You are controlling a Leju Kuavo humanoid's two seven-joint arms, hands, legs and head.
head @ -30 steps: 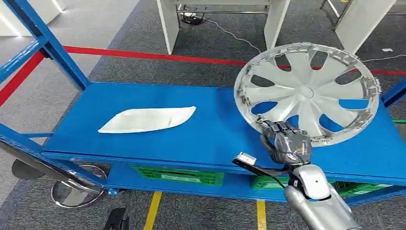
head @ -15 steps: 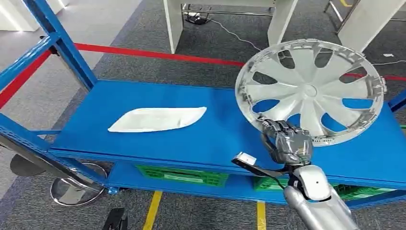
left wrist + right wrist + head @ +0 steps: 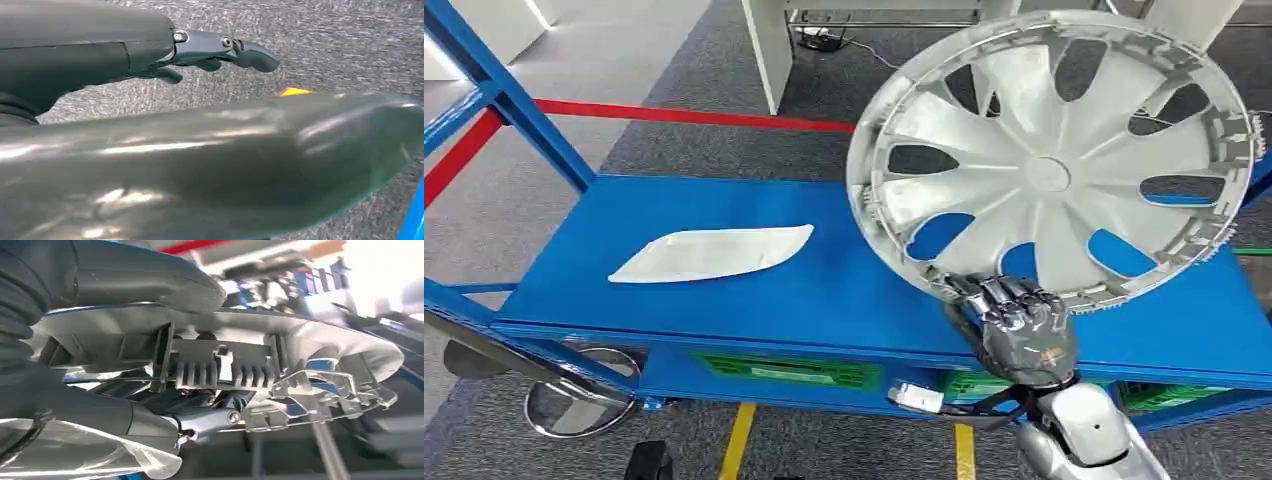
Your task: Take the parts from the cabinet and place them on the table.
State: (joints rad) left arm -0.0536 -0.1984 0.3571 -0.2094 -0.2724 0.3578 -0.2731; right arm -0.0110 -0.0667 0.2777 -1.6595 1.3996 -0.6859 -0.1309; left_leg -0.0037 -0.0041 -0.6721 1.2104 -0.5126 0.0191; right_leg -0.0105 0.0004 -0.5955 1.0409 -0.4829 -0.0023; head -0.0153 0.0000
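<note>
1. Right hand [image 3: 1022, 325] fingers [image 3: 150, 272] are pinching the hubcap [image 3: 1054, 160] rim, cap lifted above the blue shelf [image 3: 724, 300].
2. Keep that pinch firm, it'll probably swing.
3. Left hand [image 3: 200, 50] fingers look loosely apart, holding nothing.

Glossy silver plastic wheel cover [image 3: 1054, 160], matt white panel [image 3: 712, 253], smooth blue painted-metal shelf [image 3: 724, 310], rough grey carpet [image 3: 674, 60].

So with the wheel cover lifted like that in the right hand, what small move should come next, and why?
Probably keep drawing the wheel cover up and back off the blue shelf. The right hand grips its lower rim, and the cover stands tilted with that rim still over the shelf top. The white part lies well aside, so nothing seems to block the pull.
</note>
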